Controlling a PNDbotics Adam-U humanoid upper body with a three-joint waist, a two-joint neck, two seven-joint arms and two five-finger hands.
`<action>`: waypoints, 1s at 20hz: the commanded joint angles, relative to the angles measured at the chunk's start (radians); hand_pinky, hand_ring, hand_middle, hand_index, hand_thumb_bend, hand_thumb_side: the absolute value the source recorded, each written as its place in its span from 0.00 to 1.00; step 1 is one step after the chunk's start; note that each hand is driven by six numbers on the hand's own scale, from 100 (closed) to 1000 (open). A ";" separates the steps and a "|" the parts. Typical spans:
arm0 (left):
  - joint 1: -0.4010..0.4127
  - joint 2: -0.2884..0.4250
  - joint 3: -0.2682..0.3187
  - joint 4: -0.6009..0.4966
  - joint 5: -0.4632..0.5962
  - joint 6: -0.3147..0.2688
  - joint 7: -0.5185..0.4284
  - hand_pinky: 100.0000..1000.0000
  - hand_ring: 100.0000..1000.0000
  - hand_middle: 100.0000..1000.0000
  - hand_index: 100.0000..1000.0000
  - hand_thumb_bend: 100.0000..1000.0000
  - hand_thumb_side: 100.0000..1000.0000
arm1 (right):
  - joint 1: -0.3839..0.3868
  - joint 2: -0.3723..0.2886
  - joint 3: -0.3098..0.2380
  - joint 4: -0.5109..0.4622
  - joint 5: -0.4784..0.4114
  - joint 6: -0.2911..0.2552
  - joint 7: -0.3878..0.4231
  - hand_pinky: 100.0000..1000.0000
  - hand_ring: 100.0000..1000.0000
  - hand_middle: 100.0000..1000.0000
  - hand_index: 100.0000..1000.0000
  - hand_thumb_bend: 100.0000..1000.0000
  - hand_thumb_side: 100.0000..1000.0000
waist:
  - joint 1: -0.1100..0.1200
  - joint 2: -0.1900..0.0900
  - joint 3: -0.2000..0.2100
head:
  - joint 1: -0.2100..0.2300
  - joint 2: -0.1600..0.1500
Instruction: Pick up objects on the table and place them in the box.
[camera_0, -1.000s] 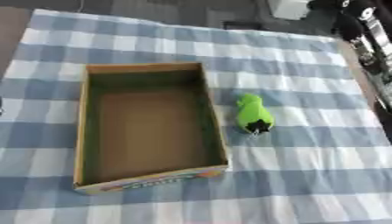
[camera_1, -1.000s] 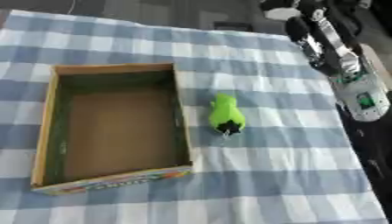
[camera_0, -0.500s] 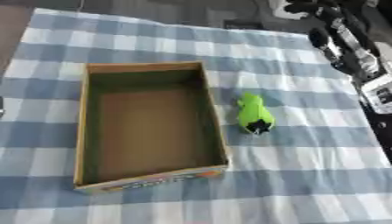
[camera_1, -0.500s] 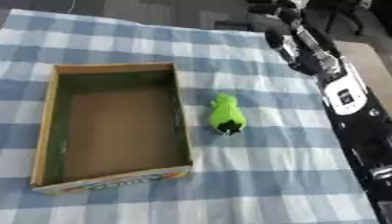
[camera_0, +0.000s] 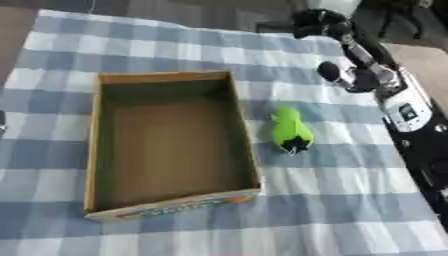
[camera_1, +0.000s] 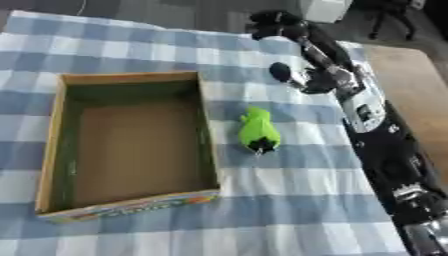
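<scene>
black right hand (camera_1: 293, 35) at one o'clock, fingers open, holding nothing, well apart from the green toy (camera_1: 259, 132) beside the box (camera_1: 204, 130).

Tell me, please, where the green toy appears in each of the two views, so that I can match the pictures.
Left eye view: the green toy lies right of centre on the checked cloth, beside the box's right wall, apart from it.
Right eye view: the same toy sits closer to the picture's centre, again right of the box.
Shared landmark: the open cardboard box, whose long right wall runs alongside the toy in both views.
</scene>
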 joint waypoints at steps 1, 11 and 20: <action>-0.007 0.008 -0.002 -0.011 0.004 -0.004 -0.005 0.35 0.72 0.80 0.88 0.30 0.94 | -0.010 0.014 0.013 -0.013 0.069 0.003 -0.018 0.90 0.81 0.87 0.82 0.50 0.93 | 0.012 -0.014 0.000 | -0.020 -0.001; -0.012 0.007 -0.002 -0.011 0.010 -0.005 -0.009 0.36 0.72 0.80 0.88 0.30 0.94 | -0.007 0.084 0.048 -0.005 0.266 0.014 -0.108 0.88 0.80 0.86 0.78 0.38 0.83 | 0.012 -0.012 0.005 | -0.049 -0.001; -0.018 0.011 -0.005 -0.011 0.021 -0.004 -0.015 0.37 0.72 0.80 0.88 0.29 0.94 | 0.037 0.047 0.098 -0.014 0.310 -0.013 -0.180 0.87 0.80 0.87 0.78 0.32 0.79 | 0.008 -0.018 0.009 | -0.043 -0.001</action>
